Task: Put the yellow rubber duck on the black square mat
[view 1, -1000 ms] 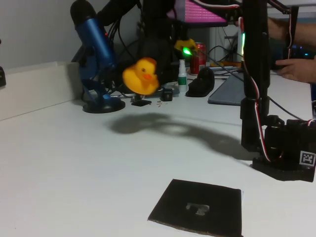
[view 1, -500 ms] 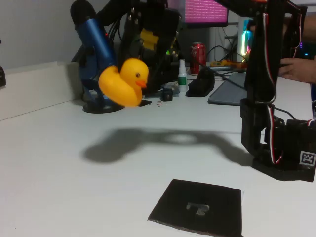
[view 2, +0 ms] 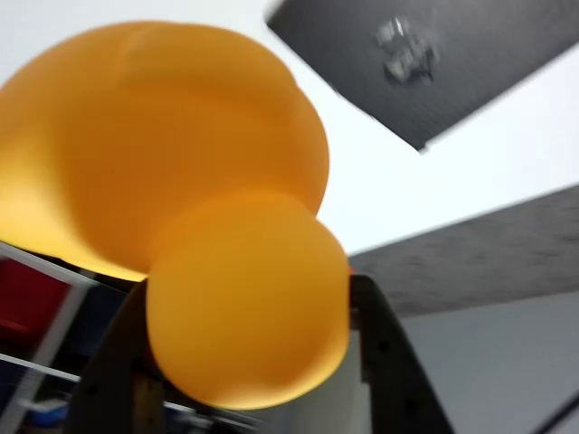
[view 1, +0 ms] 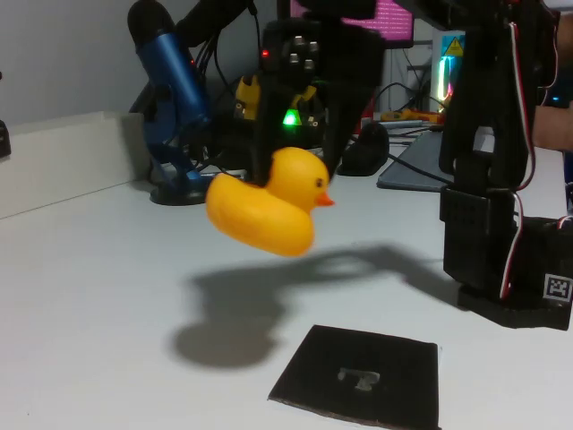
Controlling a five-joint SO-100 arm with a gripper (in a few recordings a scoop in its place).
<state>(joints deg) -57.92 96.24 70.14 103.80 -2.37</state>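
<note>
The yellow rubber duck (view 1: 269,206) hangs in the air above the white table, beak pointing right in the fixed view. My gripper (view 1: 291,175) is shut on it from behind and above. In the wrist view the duck (view 2: 190,208) looms large and blurred between the two dark fingers (view 2: 389,362), its head nearest the camera. The black square mat (view 1: 363,374) lies flat at the table's front, below and to the right of the duck, with a pale mark at its centre. The wrist view has the mat (view 2: 434,54) at the top right.
A blue microphone on a round stand (view 1: 175,107) rises at the back left. The arm's black base (view 1: 506,269) stands at the right, close to the mat. Cables, a red can (view 1: 367,94), a small bottle and a dark mouse crowd the far edge. A person's hand (view 1: 551,121) rests at far right.
The duck has travelled forward and to the right, toward the mat, and has turned its beak to the right. Its shadow now falls just left of the mat.
</note>
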